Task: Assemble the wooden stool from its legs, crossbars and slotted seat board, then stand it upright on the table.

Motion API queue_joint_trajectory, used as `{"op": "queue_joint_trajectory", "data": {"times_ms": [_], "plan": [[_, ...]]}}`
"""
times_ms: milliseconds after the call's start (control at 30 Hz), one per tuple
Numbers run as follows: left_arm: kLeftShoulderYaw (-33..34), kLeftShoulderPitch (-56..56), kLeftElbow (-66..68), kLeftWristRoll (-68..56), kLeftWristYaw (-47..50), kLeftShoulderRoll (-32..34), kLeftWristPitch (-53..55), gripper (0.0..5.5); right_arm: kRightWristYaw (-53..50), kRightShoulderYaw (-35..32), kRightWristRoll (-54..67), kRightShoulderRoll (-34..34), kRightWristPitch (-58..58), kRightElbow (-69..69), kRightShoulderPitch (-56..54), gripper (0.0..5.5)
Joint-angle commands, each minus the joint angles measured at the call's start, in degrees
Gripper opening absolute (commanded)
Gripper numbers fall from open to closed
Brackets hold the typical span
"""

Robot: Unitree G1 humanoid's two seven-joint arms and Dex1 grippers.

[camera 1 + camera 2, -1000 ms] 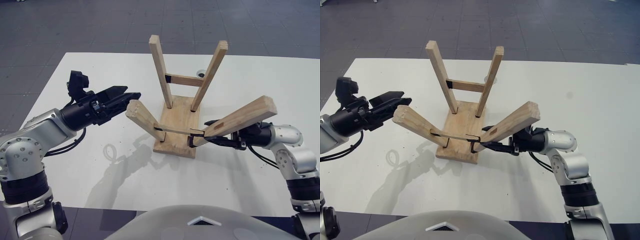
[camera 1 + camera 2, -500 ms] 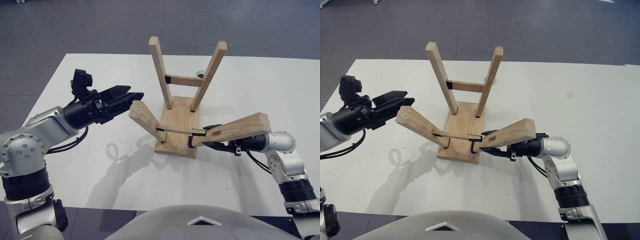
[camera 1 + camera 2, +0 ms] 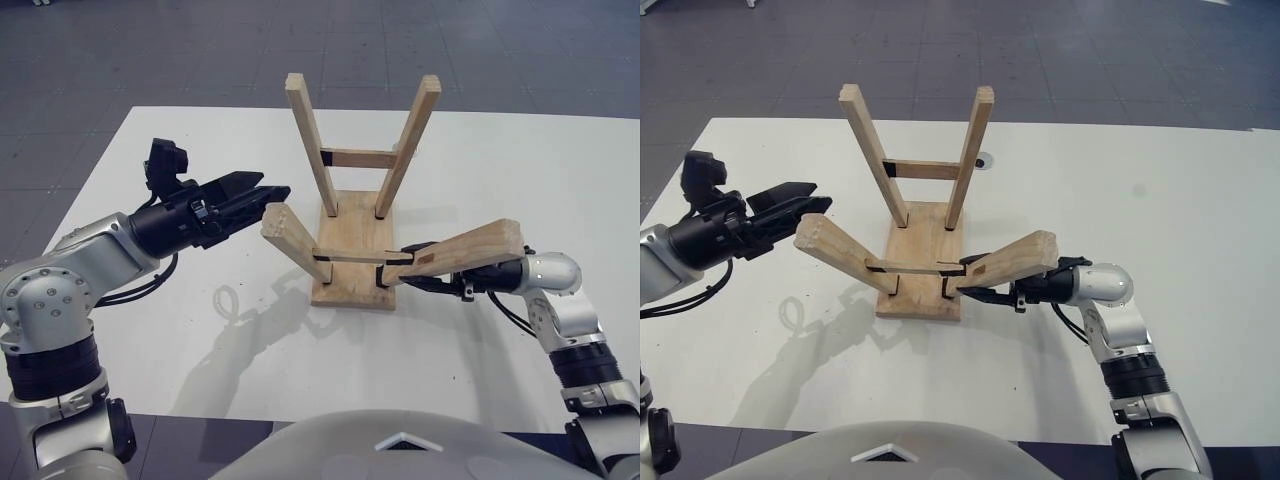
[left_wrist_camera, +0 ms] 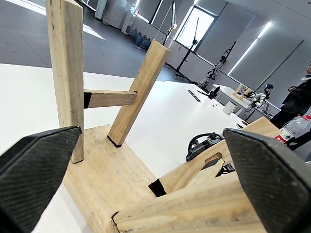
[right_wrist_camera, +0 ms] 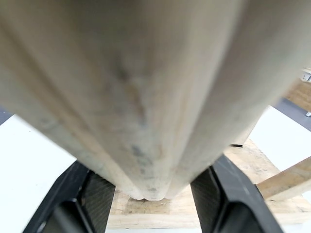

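While the left gripper [image 3: 272,190] gaped empty at nine o'clock, the right gripper [image 3: 410,268] clamped the four-o'clock leg [image 3: 470,248], seemingly to seat it.

A: How does the stool sit?

B: Upside down, centre of frame. The pale wooden seat board [image 3: 356,228] lies flat on the white desk [image 3: 200,140]. From its upper end the far left leg [image 3: 310,143] and far right leg [image 3: 407,145] rise, leaning slightly apart, with the far crossbar [image 3: 360,158] level between them.

A: And the nearer pair?

B: Splayed low. The near left leg [image 3: 290,238] tilts toward centre-left. The near right leg [image 3: 465,252] tilts toward centre-right, clasped by the right claw [image 3: 412,268]. The near crossbar [image 3: 352,256] bridges them above the board's lower end.
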Motion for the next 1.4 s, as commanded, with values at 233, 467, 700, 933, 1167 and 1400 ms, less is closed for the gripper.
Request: {"op": "queue_joint_trajectory", "data": {"times_ms": [233,467,700,933,1167,1400], "plan": [[-0.2,0.5,-1.1,0.7,1.4,-1.3,-0.6,5.5,-3.8,6.4,-11.0,-5.9,8.2,-2.3,-1.6,2.02],[0.1,1.7,-2.2,0.3,2.6,-2.3,-0.9,5.5,-6.6,7.0,-12.2,-6.1,4.1,-4.1,2.8,2.02],[0.0,1.1,-2.3,0.5,3.2,-2.5,-1.2,5.5,-6.0,12.4,-17.1,-11.4,16.8,-4.1,-2.1,2.02],[2.8,-7.8,1.4,4.3,9.2,0.4,-4.6,5.5,-14.6,16.1,-18.5,-9.9,26.3,0.0,-0.5,2.02],[4.1,-28.8,2.4,1.7,28.5,1.3,-2.6,5.5,-17.8,16.5,-16.4,-9.5,19.5,1.4,3.9,2.02],[-14.8,-42.7,-10.8,-2.8,48.4,-1.8,9.1,5.3,-18.9,16.5,-16.0,-8.4,19.4,3.1,2.7,2.02]]}}
